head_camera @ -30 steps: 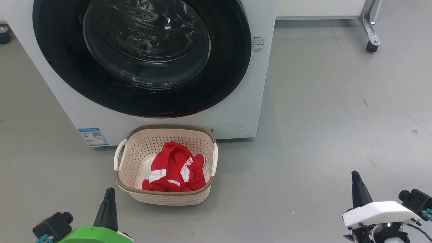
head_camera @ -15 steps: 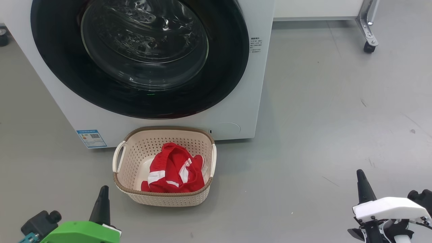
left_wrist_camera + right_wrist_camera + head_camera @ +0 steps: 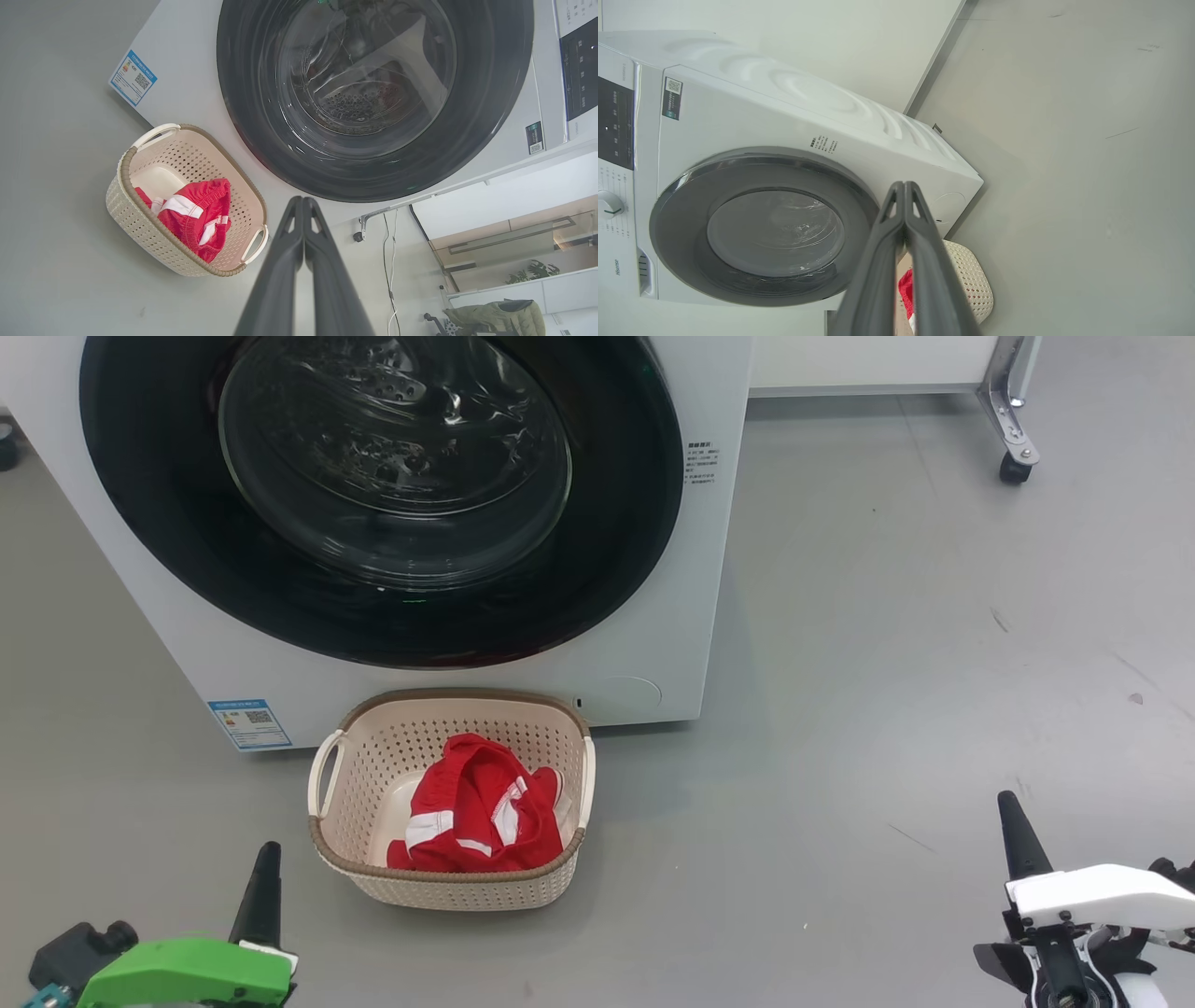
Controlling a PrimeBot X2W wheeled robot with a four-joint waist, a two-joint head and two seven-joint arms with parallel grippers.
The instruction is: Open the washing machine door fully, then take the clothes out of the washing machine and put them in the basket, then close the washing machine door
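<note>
Head camera high, facing down, wrist cameras rolled sideways, all sharing washing machine (image 3: 653,644), basket (image 3: 359,775)

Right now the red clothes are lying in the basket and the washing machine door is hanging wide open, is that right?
Not quite. The washing machine door is shut, lying flush against the front of the washing machine, as the right wrist view shows. The red clothes do lie in the basket.

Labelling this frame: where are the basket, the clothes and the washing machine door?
the basket (image 3: 457,693), head view, back brown rim.
the clothes (image 3: 471,798), head view, middle of red heap.
the washing machine door (image 3: 621,523), head view, black ring, right side.
</note>
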